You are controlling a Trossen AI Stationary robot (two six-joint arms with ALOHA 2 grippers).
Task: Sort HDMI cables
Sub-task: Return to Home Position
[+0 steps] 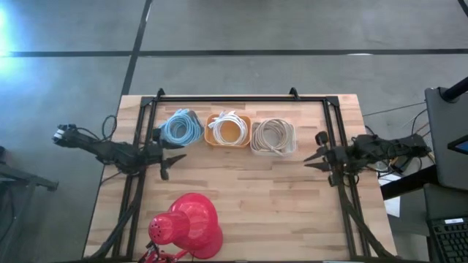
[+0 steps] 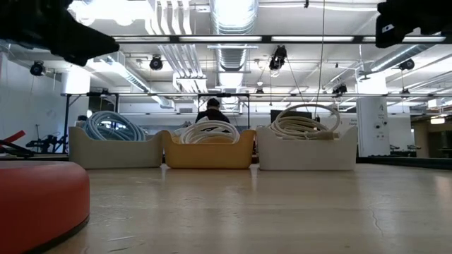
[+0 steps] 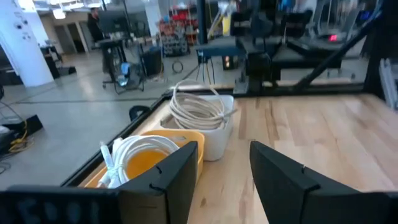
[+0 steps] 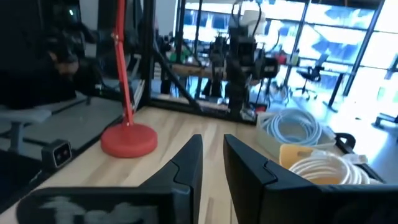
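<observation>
The HDMI cables lie coiled in three bins in a row along the table's far side. The light blue coils (image 1: 180, 128) (image 2: 111, 125) (image 4: 292, 127) are in the left bin. The white coils (image 1: 229, 128) (image 2: 208, 132) (image 3: 140, 152) fill the orange middle bin (image 2: 210, 153). The beige coils (image 1: 273, 135) (image 2: 304, 123) (image 3: 196, 106) sit in the white right bin (image 2: 307, 149). My left gripper (image 1: 174, 161) (image 3: 224, 152) hovers open just near of the blue bin, touching nothing. My right gripper (image 1: 310, 159) (image 4: 212, 143) hovers to the right of the beige bin, its fingers a narrow gap apart, empty.
A red cone-shaped lamp (image 1: 186, 225) stands at the table's near edge, left of centre; its round base (image 4: 129, 140) and red pole show in the right wrist view. Bare wood (image 1: 256, 190) lies between the bins and the lamp. A black frame (image 1: 234, 98) borders the table. A person sits far behind (image 2: 212, 111).
</observation>
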